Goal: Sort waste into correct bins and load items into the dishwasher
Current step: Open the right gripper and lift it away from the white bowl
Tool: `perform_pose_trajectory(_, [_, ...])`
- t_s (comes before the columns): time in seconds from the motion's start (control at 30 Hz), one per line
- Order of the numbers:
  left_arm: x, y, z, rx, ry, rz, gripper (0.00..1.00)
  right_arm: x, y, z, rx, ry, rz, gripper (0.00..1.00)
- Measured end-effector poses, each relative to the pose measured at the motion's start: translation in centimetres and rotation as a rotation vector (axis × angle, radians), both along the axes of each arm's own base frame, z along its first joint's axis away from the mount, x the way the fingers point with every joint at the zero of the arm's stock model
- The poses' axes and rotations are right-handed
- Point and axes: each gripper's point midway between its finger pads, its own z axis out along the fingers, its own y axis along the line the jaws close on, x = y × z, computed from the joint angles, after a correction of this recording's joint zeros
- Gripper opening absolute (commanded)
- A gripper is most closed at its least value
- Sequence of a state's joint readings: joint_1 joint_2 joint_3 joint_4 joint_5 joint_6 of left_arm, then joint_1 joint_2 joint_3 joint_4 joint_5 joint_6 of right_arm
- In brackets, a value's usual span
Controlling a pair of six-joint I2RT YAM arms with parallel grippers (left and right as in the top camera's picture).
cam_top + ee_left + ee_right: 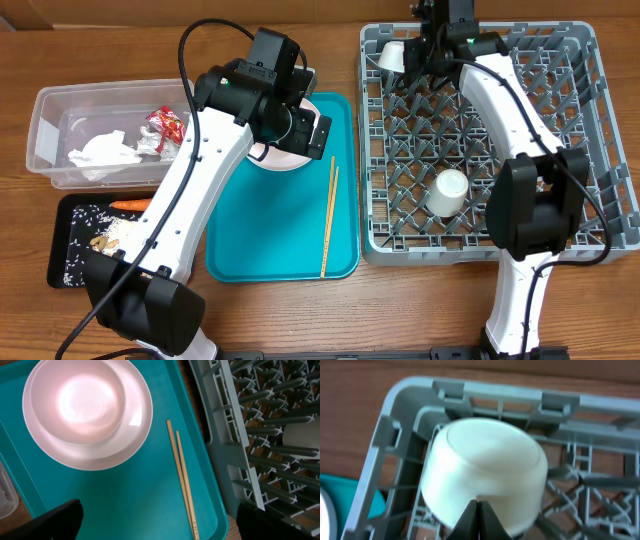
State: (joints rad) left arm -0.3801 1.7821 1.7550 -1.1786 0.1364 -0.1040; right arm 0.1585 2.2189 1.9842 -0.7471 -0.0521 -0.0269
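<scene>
My left gripper (pixel 300 122) is open and empty over the teal tray, above a white bowl (pixel 75 402) that sits in the pale plate (pixel 136 430). The chopsticks (pixel 181 475) lie on the tray to the right of the plate. My right gripper (pixel 478 510) is shut, its tips against an overturned white bowl (pixel 485 465) in the far-left corner of the grey rack (pixel 590 120). A white cup (pixel 449 192) lies in the rack. The clear tub (pixel 45 110) holds the tissue (pixel 100 152) and the wrapper (pixel 165 125). The black tray (pixel 60 240) holds the carrot (pixel 130 204), rice and scraps.
The teal tray (pixel 270 240) lies between the bins and the rack, its right edge close to the rack's left wall (pixel 225 420). The rack's upright pegs fill its floor. Bare wooden table shows in front of the trays.
</scene>
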Motion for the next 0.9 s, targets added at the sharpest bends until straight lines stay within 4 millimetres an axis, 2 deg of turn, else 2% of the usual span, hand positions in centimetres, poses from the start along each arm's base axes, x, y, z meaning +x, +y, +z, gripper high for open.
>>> perform_pose_trajectory(0.1, [0.0,0.0,0.0,0.0,0.0,0.0,1.0,-1.1,-0.2,-0.1,-0.006,0.04,-0.001,0.08])
perform_pose_trajectory(0.17, [0.0,0.0,0.0,0.0,0.0,0.0,1.0,-1.9,-0.3,-0.2,-0.01,0.072,-0.001,0.2])
perform_pose_trajectory(0.3, [0.0,0.0,0.0,0.0,0.0,0.0,1.0,-3.9,-0.4,-1.1,-0.014,0.162,0.005,0.31])
perform_pose_trajectory(0.4, [0.0,0.0,0.0,0.0,0.0,0.0,1.0,-5.7,0.1,-1.8,0.011,0.243,0.03,0.34])
perform_pose_trajectory(0.6, [0.0,0.0,0.0,0.0,0.0,0.0,1.0,-9.0,1.8,-2.4,0.115,0.386,0.081,0.49])
perform_pose_trajectory(0.8, [0.0,0.0,0.0,-0.001,0.0,0.0,1.0,-10.6,3.5,-1.3,0.213,0.433,0.128,0.59])
perform_pose_trajectory(0.9, [0.2,-0.1,0.1,-0.004,-0.006,0.002,1.0,-11.3,3.8,0.9,0.237,0.412,0.142,0.6])
